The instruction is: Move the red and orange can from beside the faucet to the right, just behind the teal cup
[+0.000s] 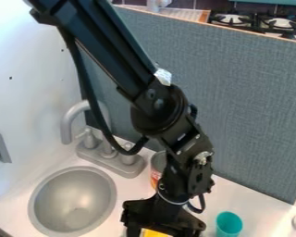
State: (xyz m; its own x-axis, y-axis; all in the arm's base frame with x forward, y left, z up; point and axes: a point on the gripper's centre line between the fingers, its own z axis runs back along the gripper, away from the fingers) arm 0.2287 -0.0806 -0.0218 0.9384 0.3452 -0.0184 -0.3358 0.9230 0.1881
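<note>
Gripper (163,220), camera view: hangs low at the bottom edge, on the black arm (169,120) that slants down from the upper left. State not determinable, apart or together; grip on anything likewise unconfirmed. Nearest item, a yellow thing (154,233), lies directly below the gripper body, in line with its middle, cut by the frame edge. Its long axis cannot be read from the visible patch; contact with the gripper cannot be told. Single arm, so no nearer one to note. Teal cup (229,224) just beside the gripper, to image right, round mouth facing up. Can (157,167) with a red-and-white label stands behind the gripper, partly hidden by the arm. Surface: white counter (252,196), with a round grey sink basin (73,199) set in it to image left; grey faucet (83,118) and its base behind the basin. Room: white wall (33,78) at left, blue-grey panel (249,97) upright behind the counter, stove burners (232,19) beyond the panel at upper right
</note>
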